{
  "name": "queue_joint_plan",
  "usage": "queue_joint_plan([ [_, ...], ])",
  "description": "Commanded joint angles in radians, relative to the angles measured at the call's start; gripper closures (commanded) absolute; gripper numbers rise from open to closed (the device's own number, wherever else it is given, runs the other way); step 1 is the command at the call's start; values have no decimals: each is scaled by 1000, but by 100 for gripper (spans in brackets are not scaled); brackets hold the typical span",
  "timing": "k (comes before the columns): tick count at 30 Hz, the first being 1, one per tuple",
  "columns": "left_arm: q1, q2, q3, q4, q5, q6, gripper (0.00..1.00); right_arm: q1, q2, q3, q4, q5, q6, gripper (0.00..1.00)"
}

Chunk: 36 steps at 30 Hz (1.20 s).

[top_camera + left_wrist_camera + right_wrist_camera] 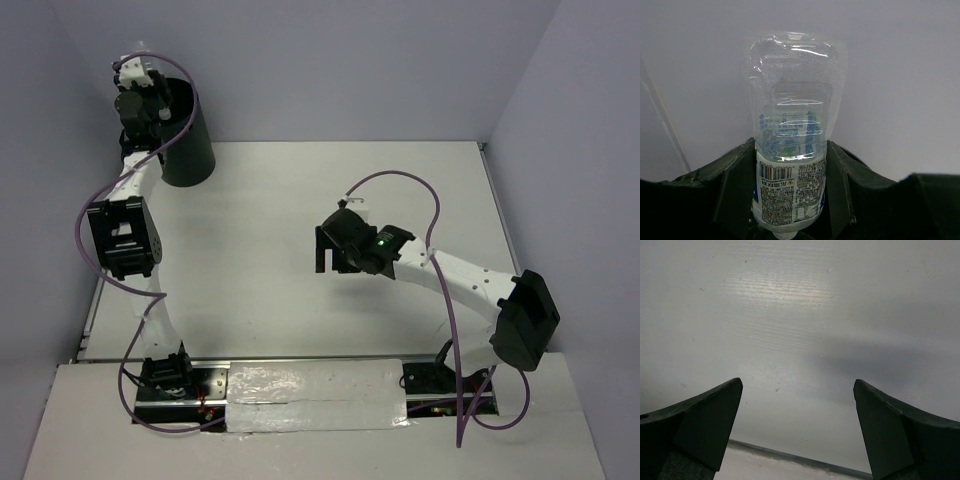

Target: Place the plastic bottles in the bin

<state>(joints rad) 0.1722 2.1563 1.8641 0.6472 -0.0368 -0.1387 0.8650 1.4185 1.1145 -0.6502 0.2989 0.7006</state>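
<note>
Left gripper (790, 152): clenched on one plastic bottle (792, 100), both pads pressed on the printed label band.
Bottle posture: cap end down, base pointing up; bluish print and a barcode on the band.
Reason for this grip: probably that the band is the firmer part of a thin, crinkly wall, so less slipping.
Place of the bottle: in the air at the bin (190, 135), at the far left corner of the table (280, 200); seemingly over the rim, not yet let go.
Reason for the high hold: tall bin, so release possible only from above the rim.
Right gripper (797, 390): released, fingers (705, 430) wide apart, nothing between them, only bare table surface beneath.
Reason for its place: parked near mid-table, well apart from the bin, likely to keep the way free.
Only in the top view: both arms and the bin together; bottle itself mostly hidden there by the left wrist.
Only in the left wrist view: the grip and the label; bin's dark rim visible behind the fingers, wall beyond.
Other bottles: none seen in any view; perhaps inside the bin, cannot tell.
</note>
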Motion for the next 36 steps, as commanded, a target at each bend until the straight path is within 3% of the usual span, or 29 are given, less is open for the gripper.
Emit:
queue_joint_plan([
  [1, 0, 11, -9, 91, 72, -29, 52, -3, 14, 44, 17, 2, 0, 0],
  [5, 0, 11, -38, 68, 98, -12, 47, -4, 19, 50, 15, 0, -3, 0],
  [8, 0, -13, -74, 69, 101, -1, 26, -4, 23, 54, 15, 0, -3, 0],
  [9, 0, -32, -92, 68, 106, 11, 10, -6, 23, 54, 20, -1, -3, 0],
  [11, 0, -62, -101, 52, 123, 27, 1, -6, 28, 56, 23, -7, -3, 0],
  [18, 0, -190, -50, -73, 170, 25, 1, -6, 20, 65, 26, -15, -6, 0],
  [26, -2, -381, 101, -429, 154, -125, 1, -6, -46, 103, -17, 38, -21, 0],
  [29, -23, -519, 21, -639, 69, -176, 1, -3, -99, 116, -38, 86, -27, 0],
  [33, -89, -732, -172, -895, -183, -162, 1, -1, -209, 99, -57, 147, -21, 0],
  [36, -99, -837, -319, -1051, -224, -191, 1, -6, -257, 81, -94, 196, -16, 0],
])
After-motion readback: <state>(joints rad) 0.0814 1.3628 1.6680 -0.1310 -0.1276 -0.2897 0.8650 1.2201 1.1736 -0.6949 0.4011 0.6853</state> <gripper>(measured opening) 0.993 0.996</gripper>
